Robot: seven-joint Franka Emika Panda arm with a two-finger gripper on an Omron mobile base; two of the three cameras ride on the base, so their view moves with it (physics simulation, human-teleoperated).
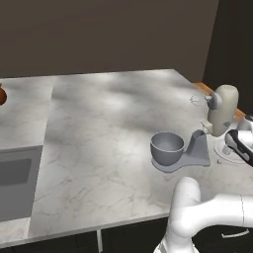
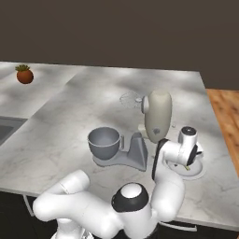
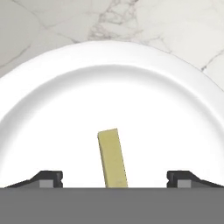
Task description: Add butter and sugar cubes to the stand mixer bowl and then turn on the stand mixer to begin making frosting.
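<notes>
Left base view: the stand mixer bowl [image 1: 167, 147] sat right of centre on the stand mixer [image 1: 220, 111]. Right base view: the plate [image 2: 199, 172] lay lower right. Hand view: the gripper [image 3: 114, 177] stood spread wide around the butter [image 3: 112, 158], low centre

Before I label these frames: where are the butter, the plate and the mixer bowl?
butter [image 3: 112, 157], hand view, middle of bar.
plate [image 3: 52, 105], hand view, bare inner surface.
stand mixer bowl [image 1: 167, 148], left base view, outer wall.

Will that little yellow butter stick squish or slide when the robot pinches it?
The butter is a thin bar, so it is probably light. It lies flat on a smooth white plate, so a nudge may make it slide. It might dent a little under the open gripper.
</notes>
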